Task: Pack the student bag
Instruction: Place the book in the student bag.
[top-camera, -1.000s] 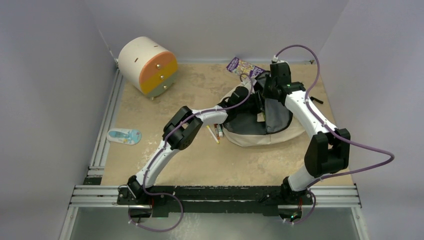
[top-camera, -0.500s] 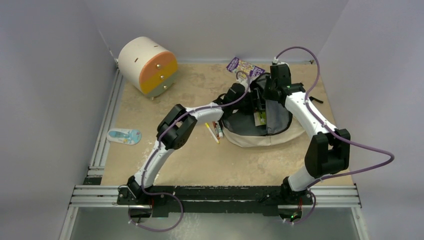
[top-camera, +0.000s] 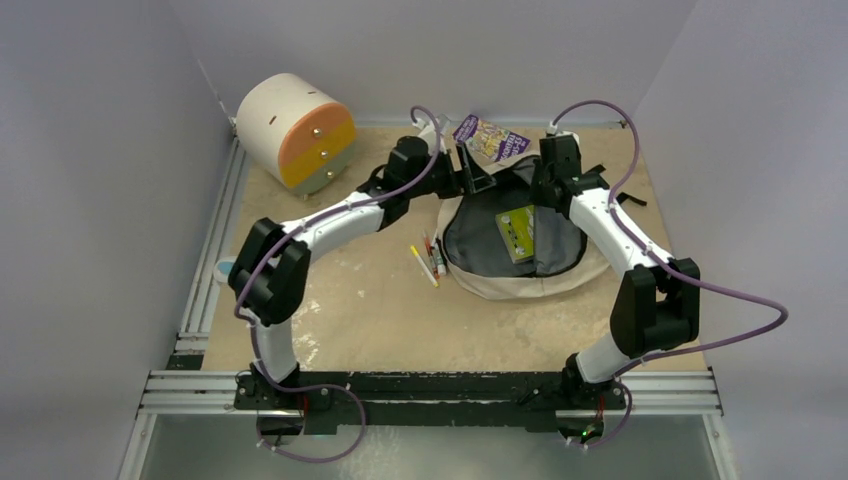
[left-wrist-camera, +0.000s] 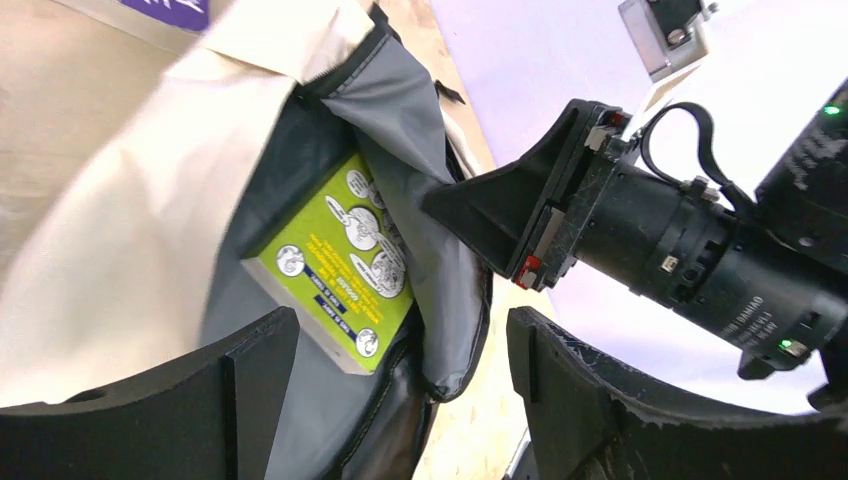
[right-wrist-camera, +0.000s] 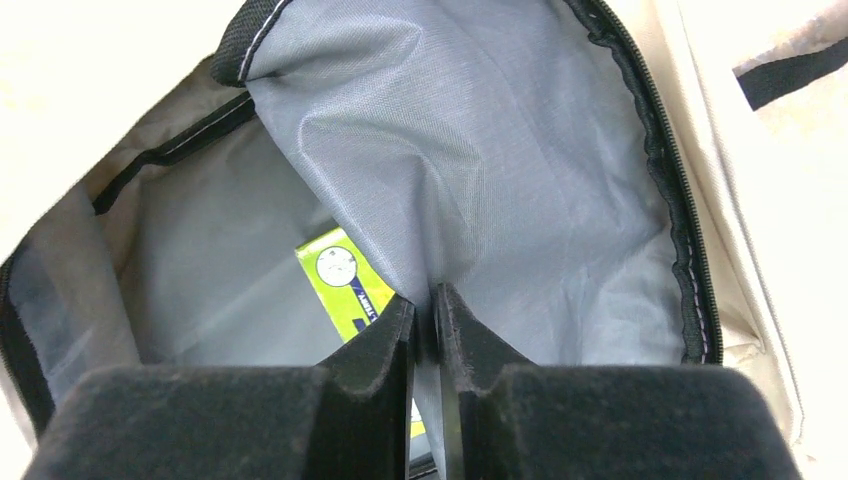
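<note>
There's the student bag (top-camera: 520, 283), lying flat and unzipped directly under the right hand (top-camera: 545, 185) and just beside the left hand (top-camera: 470, 172). It's a big cream fabric bag with a black zipper running round the mouth and a black strap poking out past the right hand. The inside is all grey lining (right-wrist-camera: 480, 150). One green box (top-camera: 519, 232) with round white pictures lies in there, below the left hand's fingertips.

The right hand has its fingers pressed together on a fold of that lining, pinching it up. The left hand has its fingers wide apart with nothing between them, and it hangs above the mouth of the bag.

The desk (top-camera: 400, 310) is tan and mottled, scuffed white in patches, with metal rails along its left and near edges. Pale lilac walls close it in on three sides.

Now the count. There's one bag, one green box, and one purple booklet (top-camera: 490, 137) on the desk just beyond the left hand. One round cream drawer unit (top-camera: 297, 132) stands well away from that hand, its front in three bands of orange, yellow and green. A little bunch of pens (top-camera: 432, 262) lies beside the bag on the near side of the left hand, too tightly packed to count. Two arms, two hands.
</note>
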